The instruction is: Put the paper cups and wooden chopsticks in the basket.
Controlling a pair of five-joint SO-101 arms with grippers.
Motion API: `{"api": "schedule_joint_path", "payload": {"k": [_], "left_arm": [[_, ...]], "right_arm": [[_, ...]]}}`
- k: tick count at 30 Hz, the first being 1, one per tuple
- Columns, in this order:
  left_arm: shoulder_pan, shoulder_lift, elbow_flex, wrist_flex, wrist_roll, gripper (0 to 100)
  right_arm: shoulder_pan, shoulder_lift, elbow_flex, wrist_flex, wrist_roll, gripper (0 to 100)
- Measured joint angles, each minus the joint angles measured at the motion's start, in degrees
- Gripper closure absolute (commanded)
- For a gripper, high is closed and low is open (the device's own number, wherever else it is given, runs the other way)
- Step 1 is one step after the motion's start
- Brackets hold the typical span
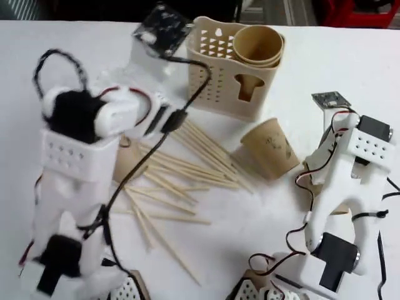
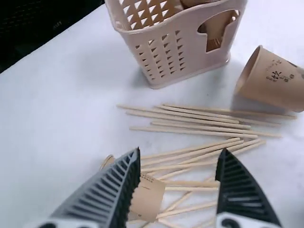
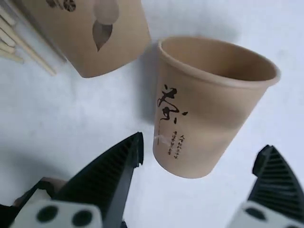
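Right wrist view shows the right gripper (image 3: pixel 203 145) spread wide over a paper cup (image 3: pixel 209 109), mostly hidden beneath that arm from above; the left gripper (image 2: pixel 180 156) gapes above scattered chopsticks (image 2: pixel 199 118) near the cup-filled basket (image 1: pixel 209 75).

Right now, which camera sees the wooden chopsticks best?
The high view: nearly the whole scatter of wooden chopsticks shows beside the basket, though an arm hides some. The left wrist view shows part of the pile beyond its fingers; the right wrist view catches a few ends at its edge.
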State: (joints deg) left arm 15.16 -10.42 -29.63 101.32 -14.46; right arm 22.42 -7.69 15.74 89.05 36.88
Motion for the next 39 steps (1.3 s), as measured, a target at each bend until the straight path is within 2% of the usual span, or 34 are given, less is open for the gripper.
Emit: {"api": "schedule_joint_path", "payload": {"k": [5,11,19,22,29,34,39], "left_arm": [[-4.57,-8.18,11.96,-3.34,-2.55,74],[-8.97,-17.58,28.31,-10.02,-3.87,74],[-9.41,-30.95,48.70,-18.73,-3.87,74],[-9.41,-34.29,54.95,-21.45,-5.89,74],[-10.90,-39.65,64.53,-23.56,-7.56,74],[-13.89,-42.29,68.92,-25.67,-7.56,74],[-14.07,-45.36,72.44,-25.93,-9.67,74]], "right_arm": [[1.76,0.00,0.00,0.44,0.00,51.9],[5.27,0.00,0.79,-0.09,-0.09,51.2],[4.13,0.00,16.09,-15.47,-0.09,51.3],[2.46,0.00,20.57,-20.31,-0.09,56.4],[2.46,-0.18,23.65,-26.02,-0.09,77.8],[2.46,-0.35,23.47,-26.02,-0.18,80.1],[2.37,-1.67,22.33,-23.91,-0.18,80.1]]}}
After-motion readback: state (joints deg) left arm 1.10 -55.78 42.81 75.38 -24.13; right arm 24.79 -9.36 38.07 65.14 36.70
